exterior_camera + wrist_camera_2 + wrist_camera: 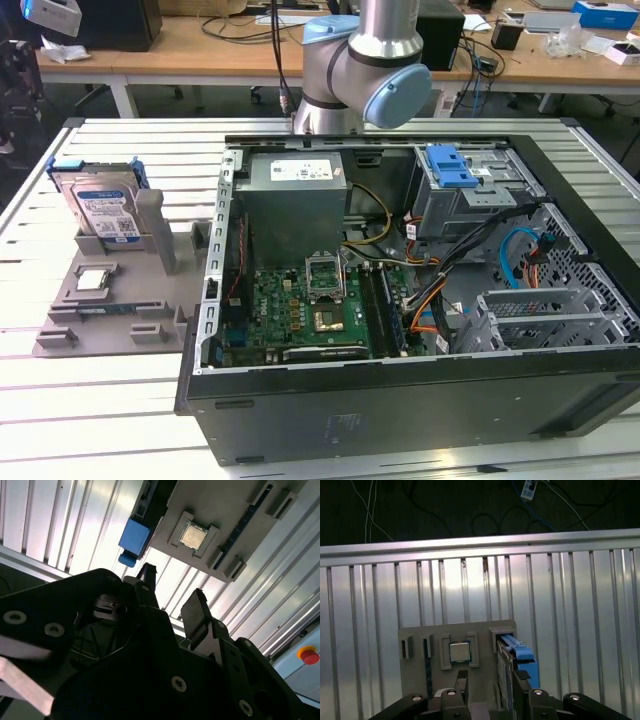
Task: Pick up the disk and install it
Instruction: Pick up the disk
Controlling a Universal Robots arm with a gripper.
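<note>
Blue-railed disk (103, 213) stands upright in grey holder (110, 312); my gripper (490, 680) is away from it, fingers spread, empty.

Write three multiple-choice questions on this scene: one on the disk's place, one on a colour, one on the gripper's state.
1. Where is the disk? A. inside the computer case B. upright in the grey holder C. flat on the table
2. What colour are the disk's rails? A. red B. green C. blue
3. How is the gripper? A. open and empty B. shut on the disk C. shut on the chip
Answers: 1 B, it stands in the holder at the exterior view's left; 2 C, blue plastic frames it; 3 A, both wrist views show an empty gap between its fingers.
</note>
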